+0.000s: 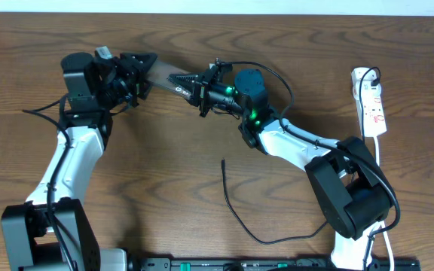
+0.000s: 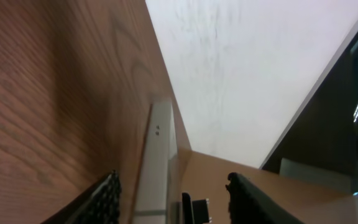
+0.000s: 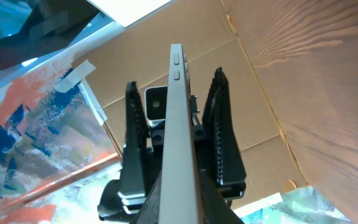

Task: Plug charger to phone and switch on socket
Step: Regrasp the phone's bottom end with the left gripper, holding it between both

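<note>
The phone (image 1: 166,75) is held above the table at the back, edge-on between the two arms. My right gripper (image 1: 194,84) is shut on its right end. In the right wrist view its grey edge (image 3: 178,124) runs up out of my right gripper (image 3: 182,202). My left gripper (image 1: 145,71) straddles the phone's left end, open. In the left wrist view the phone's edge (image 2: 160,162) lies nearer one finger, with a gap to the other. The charger (image 1: 232,207) lies loose on the table, its plug tip (image 1: 224,161) pointing away. The socket (image 1: 372,102) lies at the far right.
The socket's white lead (image 1: 380,154) trails down the right side past the right arm's base (image 1: 353,196). A black rail (image 1: 277,263) runs along the table's front edge. The left arm's base (image 1: 47,233) stands at the front left.
</note>
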Motion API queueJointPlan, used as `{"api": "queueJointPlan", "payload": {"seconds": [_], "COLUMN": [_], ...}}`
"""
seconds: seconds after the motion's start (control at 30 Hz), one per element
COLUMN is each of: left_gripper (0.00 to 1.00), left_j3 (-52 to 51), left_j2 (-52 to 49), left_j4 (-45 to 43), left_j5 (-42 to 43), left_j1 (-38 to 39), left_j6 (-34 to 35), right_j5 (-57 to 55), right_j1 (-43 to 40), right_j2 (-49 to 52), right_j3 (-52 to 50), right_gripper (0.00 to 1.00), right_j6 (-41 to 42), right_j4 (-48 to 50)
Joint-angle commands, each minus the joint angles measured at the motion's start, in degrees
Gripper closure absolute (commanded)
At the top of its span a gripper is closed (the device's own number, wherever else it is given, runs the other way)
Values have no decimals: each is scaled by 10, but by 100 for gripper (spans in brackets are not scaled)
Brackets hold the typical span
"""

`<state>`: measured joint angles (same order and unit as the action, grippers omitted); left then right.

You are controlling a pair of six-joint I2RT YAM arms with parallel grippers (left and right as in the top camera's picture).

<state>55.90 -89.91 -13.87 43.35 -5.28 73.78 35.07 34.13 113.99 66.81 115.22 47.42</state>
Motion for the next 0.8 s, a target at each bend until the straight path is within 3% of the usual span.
{"api": "queueJointPlan", "payload": {"seconds": [0.0,0.07,0.53,0.6,0.67,0.77], "left_gripper": [66,76,78,81,91,92], "left_j3": [-6,-6,-6,-6,-6,-6], "left_j2": [-3,-3,-3,-3,-3,-3], "left_j4": [0,9,11,11,11,11], "left_j5": [10,8,5,3,3,3], "left_j1": [-3,-3,-3,-3,-3,-3], "left_j6": [-20,-21,-21,-21,-21,-21], "right_j5": [-4,-4,-5,-4,-4,-5], "right_j1": [9,12,16,16,16,16], "right_j2": [-1,-1,-1,-1,-1,-1], "right_j3": [9,9,9,9,9,9], "right_gripper": [99,99,99,99,99,99], "right_j6": [-6,-6,-6,-6,-6,-6], "right_j4": [9,8,8,8,8,8]}}
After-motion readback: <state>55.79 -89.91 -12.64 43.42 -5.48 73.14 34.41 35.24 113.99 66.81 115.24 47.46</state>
